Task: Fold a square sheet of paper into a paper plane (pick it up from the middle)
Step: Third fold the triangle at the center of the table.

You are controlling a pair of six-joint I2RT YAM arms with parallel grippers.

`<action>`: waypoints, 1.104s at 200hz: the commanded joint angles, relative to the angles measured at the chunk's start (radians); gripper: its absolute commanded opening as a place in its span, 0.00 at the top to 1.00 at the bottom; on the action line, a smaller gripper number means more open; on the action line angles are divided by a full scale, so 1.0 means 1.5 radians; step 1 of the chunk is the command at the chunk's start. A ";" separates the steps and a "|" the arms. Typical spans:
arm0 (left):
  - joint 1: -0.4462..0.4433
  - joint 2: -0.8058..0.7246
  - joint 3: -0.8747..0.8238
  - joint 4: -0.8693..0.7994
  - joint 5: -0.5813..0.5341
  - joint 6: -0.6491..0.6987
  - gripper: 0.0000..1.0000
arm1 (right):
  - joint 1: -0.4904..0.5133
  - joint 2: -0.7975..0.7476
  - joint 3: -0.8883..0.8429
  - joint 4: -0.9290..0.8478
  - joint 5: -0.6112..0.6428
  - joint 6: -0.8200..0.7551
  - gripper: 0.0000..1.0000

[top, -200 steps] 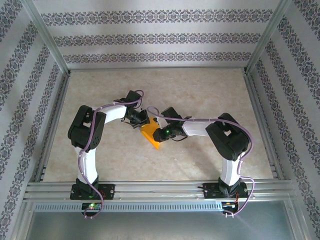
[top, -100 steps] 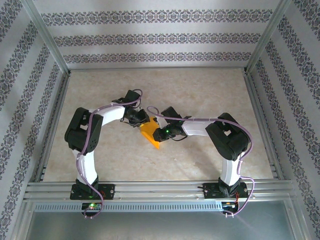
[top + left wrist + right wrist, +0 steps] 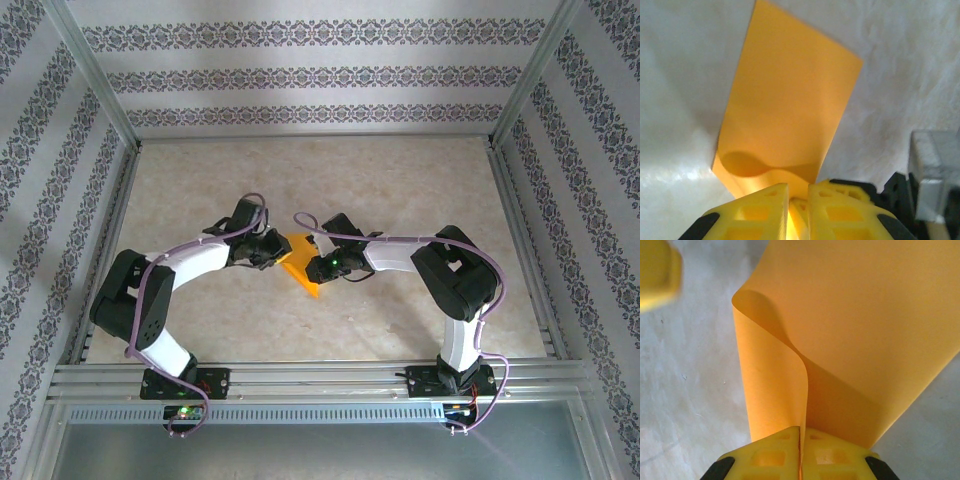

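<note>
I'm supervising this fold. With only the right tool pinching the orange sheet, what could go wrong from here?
Only the right tool clamps the thin sheet of paper; pulling could tear it. The right tool grips a loose curl, not a flat fold, so any crease may land crooked. The left tool holds nothing, so the sheet might slip.

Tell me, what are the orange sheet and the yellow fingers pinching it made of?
The thin bright orange square sheet looks like matte paper: it curls softly without cracking. The yellow fingers of the right end effector look like hard moulded plastic, probably, going by their square pockets.
</note>
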 commanded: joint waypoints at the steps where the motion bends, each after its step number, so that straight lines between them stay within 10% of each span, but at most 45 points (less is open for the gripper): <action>1: -0.032 -0.012 -0.016 0.072 0.006 -0.063 0.87 | -0.004 0.024 0.004 -0.034 0.029 0.008 0.91; 53: -0.087 -0.017 -0.071 0.131 -0.096 -0.116 0.92 | -0.003 0.028 0.004 -0.036 0.028 0.009 0.91; 221: -0.088 0.057 -0.119 0.193 -0.060 -0.116 0.92 | -0.003 0.036 0.009 -0.049 0.031 0.007 0.91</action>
